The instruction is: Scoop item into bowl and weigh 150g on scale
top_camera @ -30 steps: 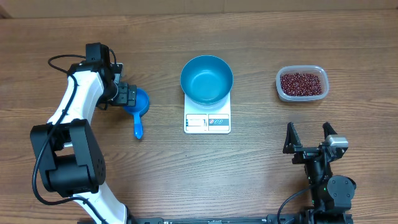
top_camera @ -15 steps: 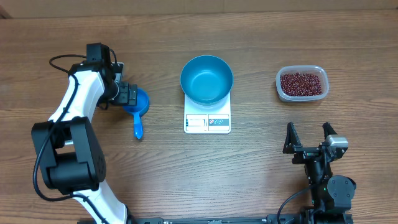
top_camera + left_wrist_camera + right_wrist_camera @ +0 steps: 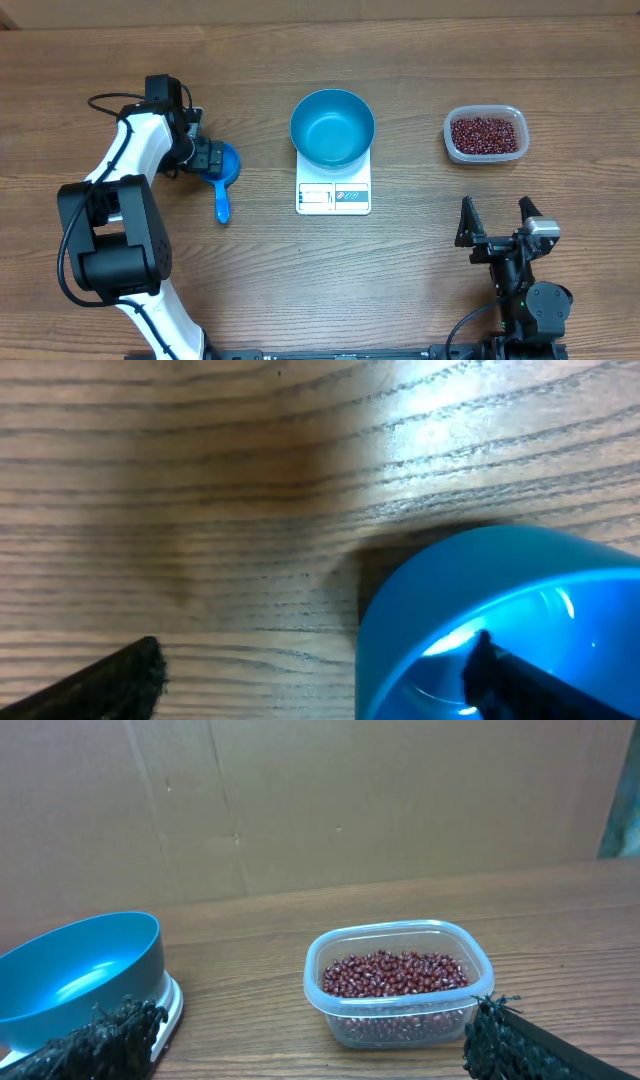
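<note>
Left gripper [image 3: 210,156] was at the blue scoop [image 3: 226,164], jaws spread wide and gripping nothing. In the left wrist view one finger [image 3: 530,682] stood over the cup's hollow and the other [image 3: 115,678] outside it above the bare table [image 3: 400,290], so the jaws straddled the cup wall. Whether either pad touched the plastic could not be told. The scoop's handle [image 3: 221,206] pointed toward the near edge, away from the jaws.

Right gripper [image 3: 494,206] was parked near the front edge, fully open and empty.

Beans [image 3: 485,133] all lay in the clear tub [image 3: 448,138] at far right. None were in the blue bowl [image 3: 332,125], which sat on the white scale [image 3: 333,197] at centre and overhung its far edge.

Risks, as judged:
- Closing on a thin curved wall instead of the handle could tip or squirt the scoop sideways, and a skewed grip would spill beans later.
- Scoop and tub were well apart with the bowl and scale between them. A low crossing could nudge the bowl and upset the weighing.
- The light tub might slide when dug into.

Room: wide bare table in front of the scale and between scale and tub. Bowl and tub sat well in from the rear edge, leaving a wide margin behind them.
</note>
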